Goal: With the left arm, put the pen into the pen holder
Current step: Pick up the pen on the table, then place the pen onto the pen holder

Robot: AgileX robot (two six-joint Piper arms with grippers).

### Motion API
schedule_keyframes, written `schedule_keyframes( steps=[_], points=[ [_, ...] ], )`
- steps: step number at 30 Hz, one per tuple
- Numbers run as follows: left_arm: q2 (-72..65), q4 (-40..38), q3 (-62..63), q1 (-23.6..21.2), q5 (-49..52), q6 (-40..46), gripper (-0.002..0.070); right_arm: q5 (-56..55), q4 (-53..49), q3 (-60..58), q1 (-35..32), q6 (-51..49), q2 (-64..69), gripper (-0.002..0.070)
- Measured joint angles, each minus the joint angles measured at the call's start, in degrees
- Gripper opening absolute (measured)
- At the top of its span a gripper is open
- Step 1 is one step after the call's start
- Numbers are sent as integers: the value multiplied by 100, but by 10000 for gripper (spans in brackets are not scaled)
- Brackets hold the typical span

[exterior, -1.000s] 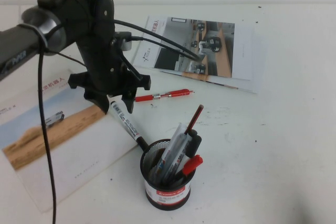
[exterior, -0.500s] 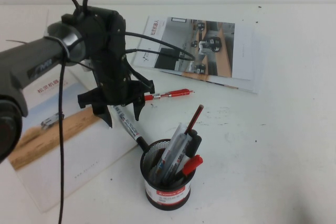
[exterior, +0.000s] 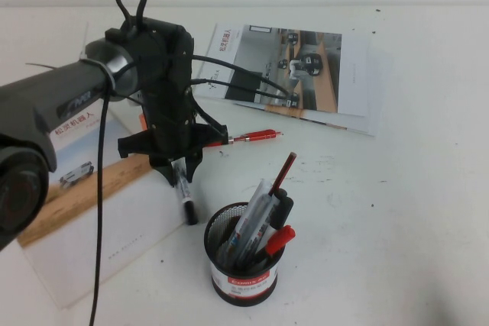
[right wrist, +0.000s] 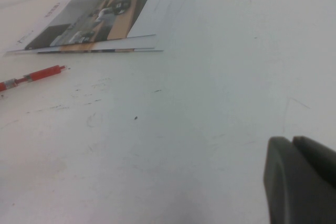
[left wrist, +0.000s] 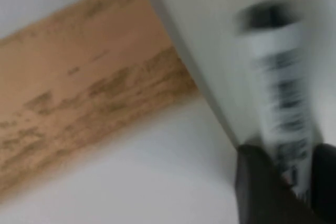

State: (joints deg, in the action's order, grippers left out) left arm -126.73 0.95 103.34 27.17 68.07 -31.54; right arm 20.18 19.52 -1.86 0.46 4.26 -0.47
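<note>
My left gripper [exterior: 177, 164] is shut on the pen [exterior: 185, 195], the thick white marker with black print. It is almost flat, black end to the front, just left of the pen holder [exterior: 243, 253] and above the leaflet's edge. The holder is a black mesh cup with a red-and-white band, front centre, with several pens inside. In the left wrist view the pen [left wrist: 278, 93] sticks out from between the dark fingers [left wrist: 257, 187] of the left gripper [left wrist: 291, 182]. My right gripper [right wrist: 293, 153] is shut and empty, low over bare table; it does not show in the high view.
A slim red pen [exterior: 248, 137] lies on the table behind the holder and also shows in the right wrist view [right wrist: 31, 76]. An open brochure [exterior: 298, 74] lies at the back. A large leaflet [exterior: 99, 211] lies under the left arm.
The left arm's wrist has turned and moved down. The pen swung from a slant with its end at the holder's rim to pointing nearly straight to the front, its end now left of the holder.
</note>
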Motion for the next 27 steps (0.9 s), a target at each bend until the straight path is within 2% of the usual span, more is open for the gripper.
schedule_keyframes(
  steps=[3, 16, 22, 27],
  points=[
    [-14, 26, 23, 0, 11, 249, 106, 0, 0, 0, 0, 0, 0, -22],
    [146, 14, 298, 4, -94, 1288, 107, 0, 0, 0, 0, 0, 0, -22],
    [1247, 52, -85, 4, -555, 1725, 107, 0, 0, 0, 0, 0, 0, -22],
    [2725, 55, -1405, 4, -1536, 2171, 107, 0, 0, 0, 0, 0, 0, -22]
  ],
)
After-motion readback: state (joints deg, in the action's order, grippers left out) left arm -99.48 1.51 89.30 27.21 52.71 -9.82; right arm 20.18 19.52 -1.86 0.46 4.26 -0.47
